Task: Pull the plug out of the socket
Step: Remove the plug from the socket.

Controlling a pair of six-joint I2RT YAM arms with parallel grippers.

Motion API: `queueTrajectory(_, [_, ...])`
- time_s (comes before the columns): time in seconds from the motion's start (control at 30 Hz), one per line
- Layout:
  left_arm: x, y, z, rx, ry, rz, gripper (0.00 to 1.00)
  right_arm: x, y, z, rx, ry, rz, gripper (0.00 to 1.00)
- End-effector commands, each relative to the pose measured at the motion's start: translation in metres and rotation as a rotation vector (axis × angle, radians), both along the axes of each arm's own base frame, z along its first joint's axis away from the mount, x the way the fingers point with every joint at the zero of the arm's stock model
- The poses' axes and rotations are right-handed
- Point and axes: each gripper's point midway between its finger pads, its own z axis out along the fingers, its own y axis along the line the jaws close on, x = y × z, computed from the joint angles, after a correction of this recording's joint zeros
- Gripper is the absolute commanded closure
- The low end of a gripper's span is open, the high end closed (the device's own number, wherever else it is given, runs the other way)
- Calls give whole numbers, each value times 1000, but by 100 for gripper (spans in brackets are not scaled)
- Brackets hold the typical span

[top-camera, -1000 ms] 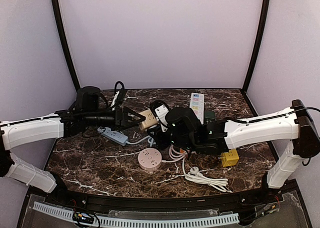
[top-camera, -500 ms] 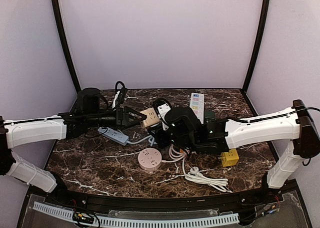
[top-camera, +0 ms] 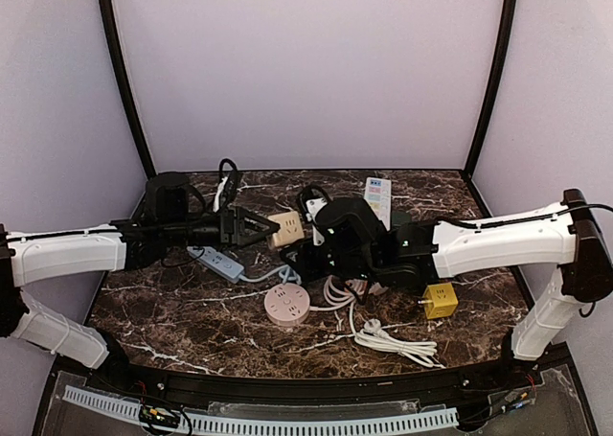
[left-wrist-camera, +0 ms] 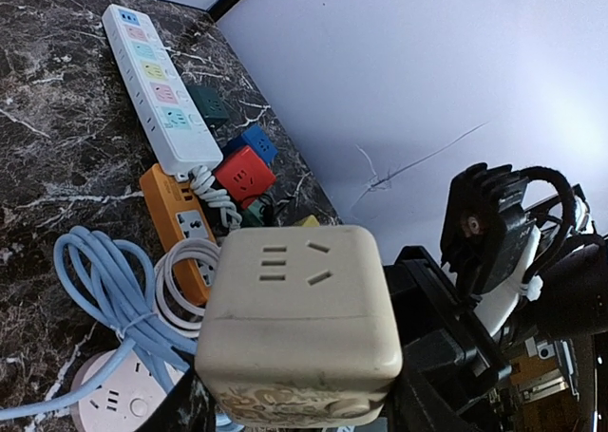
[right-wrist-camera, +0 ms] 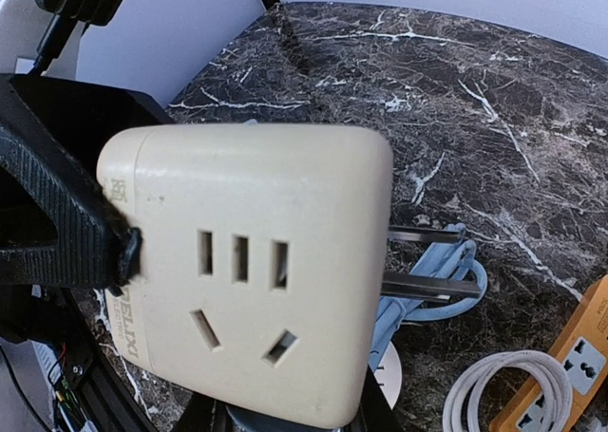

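So we're looking at a cream plastic socket cube (top-camera: 285,229) with rounded corners and a smooth matte skin, held up off the dark white-veined marble tabletop (top-camera: 192,311). One face has a three-slot row over a pair of slanted slots. Two flat bare metal prongs (right-wrist-camera: 423,282) stick out of one side into open air, with nothing plugged over them.

The left pincer (top-camera: 264,228) is partly open right at the cube. One black ribbed finger (right-wrist-camera: 57,214) wraps the cube's edge, its tip pressed onto the socket face. The right pincer (right-wrist-camera: 290,421) sits right up against the cube from the other side (the cube fills most of its wrist view). We can only see dark slivers at the bottom corners, so we can't tell if it's gripping or just parked there.

Down on the tabletop, under and behind the cube, there's:
- a round pink puck-shaped socket (top-camera: 286,304)
- a loop of glossy light blue cable (left-wrist-camera: 104,290)
- a long white strip (left-wrist-camera: 152,71) with pastel socket panels
- an orange strip (left-wrist-camera: 180,228)
- a small red cube (left-wrist-camera: 242,178) touching a blue cube (left-wrist-camera: 252,142)

A yellow cube (top-camera: 441,300) sits near the right arm, and a bundled white cord (top-camera: 393,340) lies near the front edge.
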Motion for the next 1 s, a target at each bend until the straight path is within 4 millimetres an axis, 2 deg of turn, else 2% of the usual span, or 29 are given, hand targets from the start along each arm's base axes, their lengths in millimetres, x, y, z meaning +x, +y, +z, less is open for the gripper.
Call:
queueTrajectory(0.0, [27, 24, 16, 100, -188, 61, 42, -2, -22, 43, 41, 42, -23, 100])
queueTrajectory(0.03, [27, 25, 18, 124, -227, 53, 30, -4, -25, 44, 32, 55, -26, 100])
queueTrajectory(0.07, [25, 28, 17, 150, -237, 56, 10, -5, -27, 43, 22, 72, -27, 100])
queueTrajectory(0.13, [23, 33, 20, 199, -298, 50, 2, -7, -31, 41, 15, 109, -21, 100])
queueTrajectory(0.27, [16, 34, 26, 277, -432, -8, 1, -12, -31, 40, 31, 190, 29, 100])
queueTrajectory(0.33, [6, 28, 27, 345, -546, -87, 1, -15, -30, 41, 42, 224, 67, 100])
queueTrajectory(0.43, [-16, 10, 18, 441, -677, -202, 1, -22, -28, 41, 58, 266, 126, 100])
queueTrajectory(0.6, [-37, -13, 17, 461, -822, -290, 1, -30, -26, 47, 86, 303, 185, 100])
queueTrajectory(0.73, [-42, -31, 8, 509, -846, -332, 1, -34, -25, 51, 98, 307, 203, 100])
queueTrajectory(0.8, [-39, -39, -3, 541, -824, -349, 1, -35, -24, 52, 102, 304, 217, 100])
queueTrajectory(0.97, [-35, -45, -7, 559, -804, -359, 2, -37, -24, 53, 99, 297, 228, 100])
